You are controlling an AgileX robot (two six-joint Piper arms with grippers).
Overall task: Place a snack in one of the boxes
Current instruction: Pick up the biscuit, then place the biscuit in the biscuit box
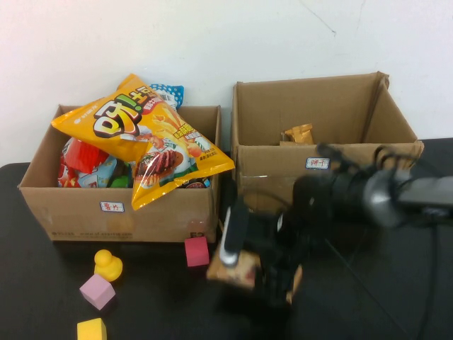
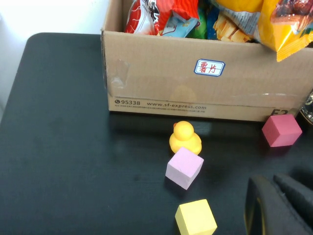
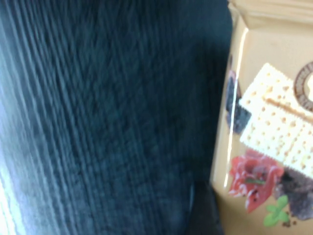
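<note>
right gripper [image 1: 265, 273] is clamping your cracker pack [image 1: 237, 270] in front of right box [image 1: 322, 166] | left gripper [image 2: 274, 205] is holding still high above table, fingers: can't tell

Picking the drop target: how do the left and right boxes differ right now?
The left box is heaped with snack bags, a yellow chip bag overflowing its rim; the right box holds one small tan packet. The left sits lower with short walls; the right is taller. Both are open brown cardboard with a small front label. The right pincer carries a cracker packet before the right box.
</note>
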